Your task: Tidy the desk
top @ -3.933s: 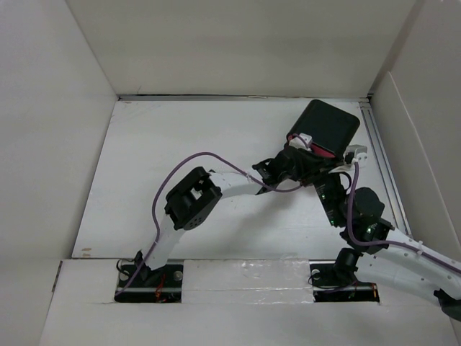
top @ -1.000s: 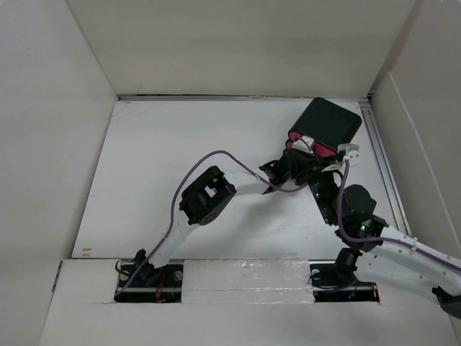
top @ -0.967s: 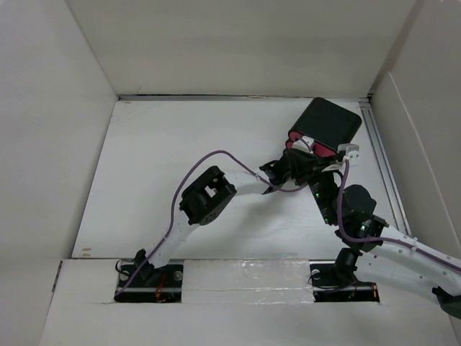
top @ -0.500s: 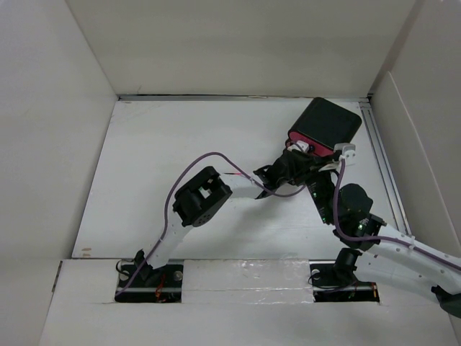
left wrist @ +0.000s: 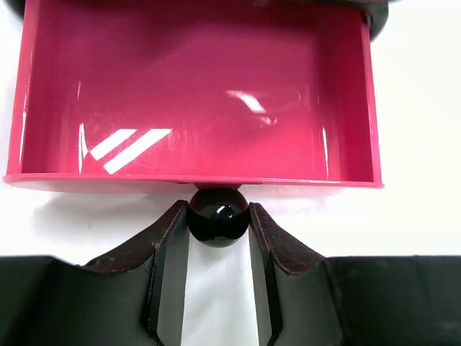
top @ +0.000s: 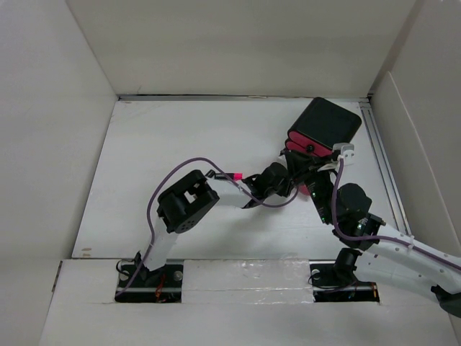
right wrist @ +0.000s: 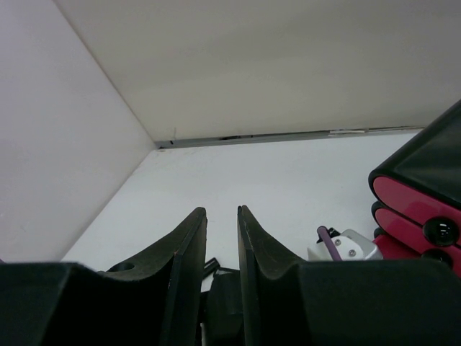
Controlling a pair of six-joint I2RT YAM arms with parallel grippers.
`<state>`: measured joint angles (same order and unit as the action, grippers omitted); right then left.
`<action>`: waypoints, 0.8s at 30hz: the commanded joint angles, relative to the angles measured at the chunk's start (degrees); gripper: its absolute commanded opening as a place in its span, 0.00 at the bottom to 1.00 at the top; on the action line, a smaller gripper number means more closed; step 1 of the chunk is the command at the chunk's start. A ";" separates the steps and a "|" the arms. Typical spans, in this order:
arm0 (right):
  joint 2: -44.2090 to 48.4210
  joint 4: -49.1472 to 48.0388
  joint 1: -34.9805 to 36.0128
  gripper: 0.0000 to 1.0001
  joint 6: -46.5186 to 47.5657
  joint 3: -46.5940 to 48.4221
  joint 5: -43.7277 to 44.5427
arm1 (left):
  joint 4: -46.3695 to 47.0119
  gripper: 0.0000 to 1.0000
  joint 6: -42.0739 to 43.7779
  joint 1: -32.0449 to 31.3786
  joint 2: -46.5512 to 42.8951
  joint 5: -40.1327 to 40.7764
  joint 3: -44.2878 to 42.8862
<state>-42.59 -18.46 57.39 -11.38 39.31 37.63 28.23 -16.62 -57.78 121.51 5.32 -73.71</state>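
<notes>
The white desk (top: 180, 144) carries a small black box (top: 328, 124) with pink drawers at the back right. My left gripper (top: 289, 180) is shut on the black round knob (left wrist: 218, 216) of the pink drawer (left wrist: 194, 94), which is pulled out and looks empty. My right gripper (top: 315, 167) hovers high above the left one, in front of the box. In the right wrist view its fingers (right wrist: 189, 249) are almost closed with a narrow gap and nothing between them. The box (right wrist: 425, 180) stands to their right.
White walls enclose the desk on the left, back and right. A metal rail (top: 382, 155) runs along the right edge beside the box. The left arm's purple cable (top: 187, 164) loops over the middle of the desk. Both arms crowd the box's front.
My left gripper has drawn back toward the near left with the knob in it, pulling the drawer out of the box. The left elbow swung left. The right arm barely moved.
</notes>
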 commanded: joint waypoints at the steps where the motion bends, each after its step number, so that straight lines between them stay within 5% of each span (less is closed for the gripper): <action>1: 0.22 -2.37 -0.08 0.30 0.13 2.09 -0.45 | 0.86 0.06 0.28 -0.40 -5.76 2.24 3.30; 10: 0.84 -2.28 -0.08 0.30 0.13 2.00 -0.36 | -0.53 0.14 -1.04 -0.40 -9.54 3.47 8.76; 18: 1.10 -1.85 -0.08 0.30 -0.05 2.17 -0.98 | -2.56 0.66 -0.96 -0.40 -14.19 7.59 10.77; 24: 1.19 -1.76 -0.08 0.30 0.04 2.26 -1.15 | -2.39 0.69 -1.48 -0.40 -22.54 17.14 14.81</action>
<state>-42.13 -18.44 57.39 -11.38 39.31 37.39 24.34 -17.50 -58.39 105.82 15.14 -61.21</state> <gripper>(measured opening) 0.296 0.695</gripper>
